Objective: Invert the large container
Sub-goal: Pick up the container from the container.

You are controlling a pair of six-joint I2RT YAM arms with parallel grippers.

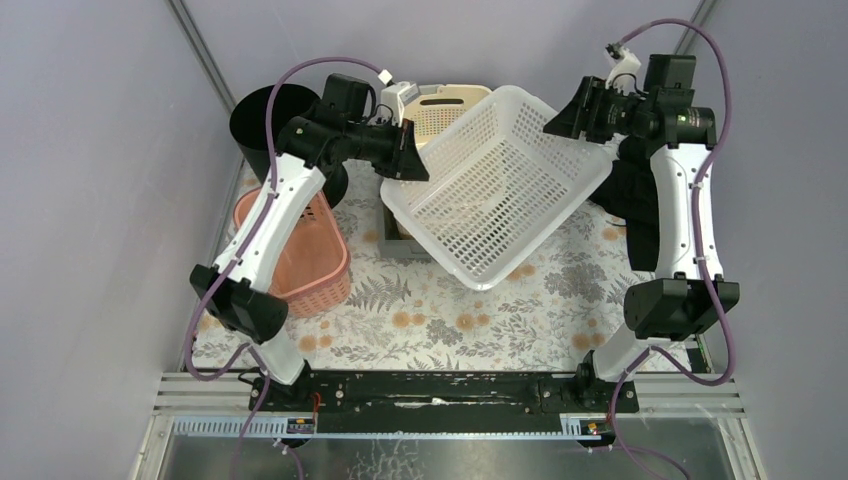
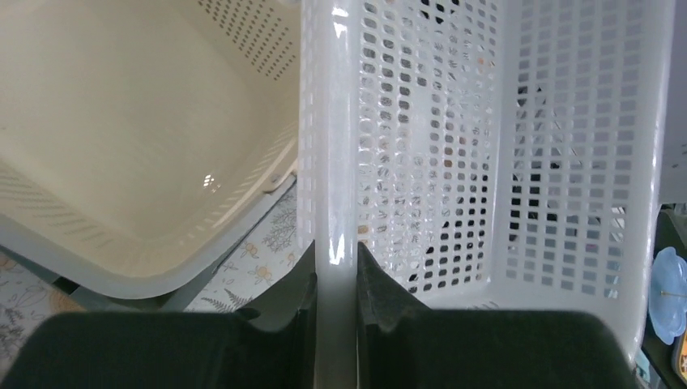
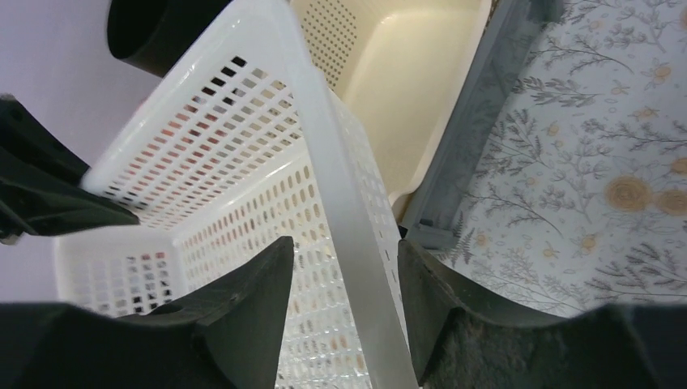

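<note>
The large container (image 1: 500, 190) is a white perforated basket, held tilted above the table with its opening facing up and toward the near left. My left gripper (image 1: 412, 150) is shut on its left rim; in the left wrist view the rim bar (image 2: 336, 203) is pinched between both fingers of the left gripper (image 2: 336, 275). My right gripper (image 1: 560, 118) is at the far right rim. In the right wrist view the right gripper (image 3: 344, 267) straddles the white rim (image 3: 356, 235) with a clear gap on one side, so it stands open.
A cream basket (image 1: 440, 105) sits behind the white one on a grey box (image 1: 400, 243). A pink basket (image 1: 300, 250) lies at the left, a black bin (image 1: 262, 120) at the far left. A floral cloth (image 1: 450, 310) covers the table.
</note>
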